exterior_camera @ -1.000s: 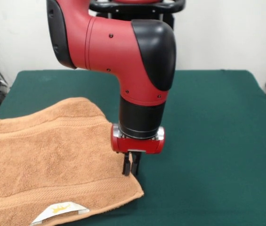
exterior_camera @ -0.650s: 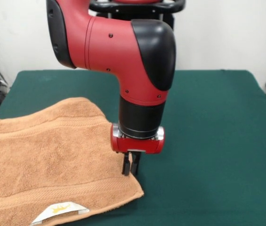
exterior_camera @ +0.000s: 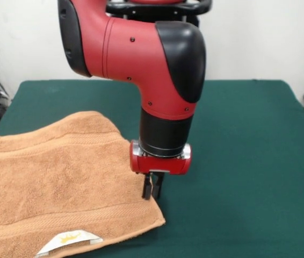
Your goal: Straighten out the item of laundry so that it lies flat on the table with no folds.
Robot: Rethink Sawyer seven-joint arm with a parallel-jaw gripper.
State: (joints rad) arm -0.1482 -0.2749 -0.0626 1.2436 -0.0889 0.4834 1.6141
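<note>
The towel (exterior_camera: 60, 183) lay on the left half of the desk (exterior_camera: 248, 150) as seen from the front, its near edge running out of the bottom of the frame and its left edge reaching the desk's left border. A white label (exterior_camera: 69, 242) with a gold crown showed at the near hem. The cloth appeared mostly spread — woven bands ran across it near the far and near edges — though the far corner looked rounded, possibly tucked under; this could not be confirmed. The red and black arm (exterior_camera: 157, 70) descended over the towel's right edge, and the pincer (exterior_camera: 153, 191) stood at that edge, just above the near right corner. Its fingers appeared pressed together; whether they pinched the hem or merely touched it could not be told. The step in hand was judged to be a grip on the right edge for pulling. The next move would call for a low, steady outward draw — enough to take out slack without dragging the whole towel.
</note>
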